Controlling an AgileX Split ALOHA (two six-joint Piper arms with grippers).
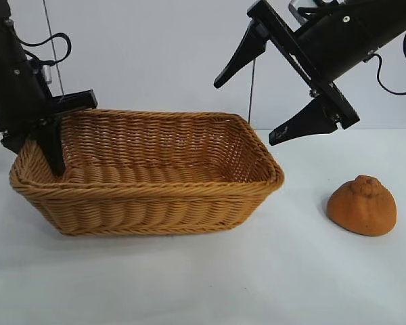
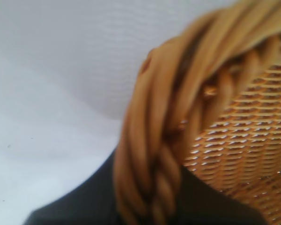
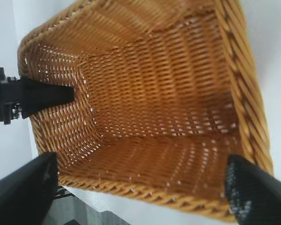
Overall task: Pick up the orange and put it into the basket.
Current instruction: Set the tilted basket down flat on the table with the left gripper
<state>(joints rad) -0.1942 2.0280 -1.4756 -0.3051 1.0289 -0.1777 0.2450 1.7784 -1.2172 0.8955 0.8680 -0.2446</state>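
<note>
- Exterior view: orange (image 1: pixel 363 205) sits on the table (image 1: pixel 257 284), right of basket; right gripper (image 1: pixel 252 106), fingers spread wide, hovering over basket (image 1: pixel 149 203).
- Left gripper (image 1: pixel 51 145) clamps the basket's left rim.
- Basket holds nothing.

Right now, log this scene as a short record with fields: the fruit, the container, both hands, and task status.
orange: on the table, to the right of the basket in the exterior view, apart from it, untouched
basket: upright on the table, nothing visible inside
left hand: clamped on the basket's left rim, one finger inside the wall
right hand: open, raised above the basket's right end, holding nothing
task status: orange not yet picked up
</note>
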